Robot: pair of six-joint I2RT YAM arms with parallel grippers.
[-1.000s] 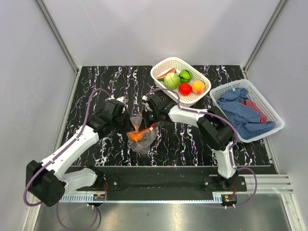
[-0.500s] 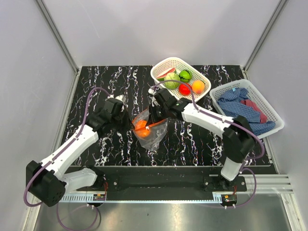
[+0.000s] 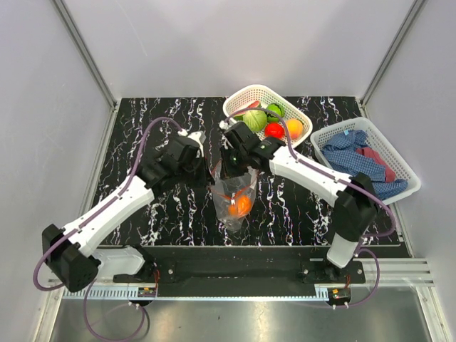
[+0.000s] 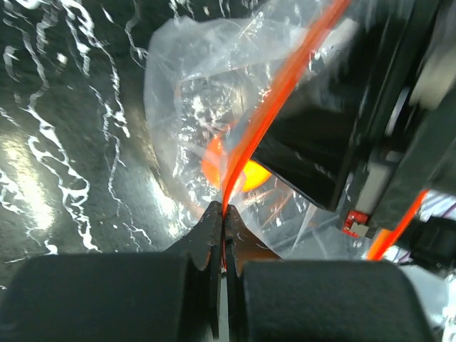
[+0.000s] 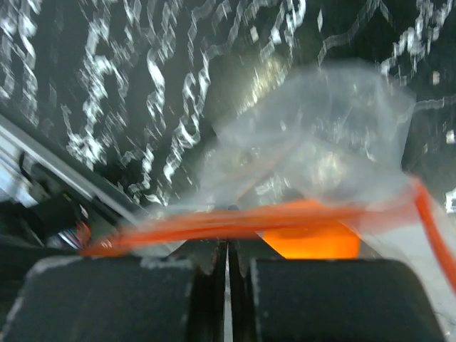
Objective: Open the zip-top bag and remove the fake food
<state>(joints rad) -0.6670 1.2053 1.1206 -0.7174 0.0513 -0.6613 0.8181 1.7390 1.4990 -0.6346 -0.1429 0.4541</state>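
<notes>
The clear zip-top bag (image 3: 236, 194) hangs lifted from my left gripper over the middle of the black marbled table, with an orange ball (image 3: 242, 206) low inside it. My left gripper (image 3: 207, 168) is shut on the bag's orange-red zip strip (image 4: 265, 121), with the orange ball (image 4: 239, 171) seen through the plastic. My right gripper (image 3: 232, 165) is shut on nothing, with the strip (image 5: 235, 221), the bag (image 5: 313, 142) and the orange ball (image 5: 313, 241) just beyond its fingers. More fake food lies in the far basket: a cabbage (image 3: 254, 119), a dark green fruit (image 3: 274, 110), a tomato (image 3: 273, 130), an orange ball (image 3: 293, 128).
A white lattice basket (image 3: 241, 97) with the produce stands at the back centre. A second white basket (image 3: 399, 158) with blue and red cloths (image 3: 360, 167) stands at the right. Grey walls enclose the table on three sides.
Both grippers rose and moved right with the bag. The bag now hangs longer below them, and the orange ball has slid down toward its bottom.
</notes>
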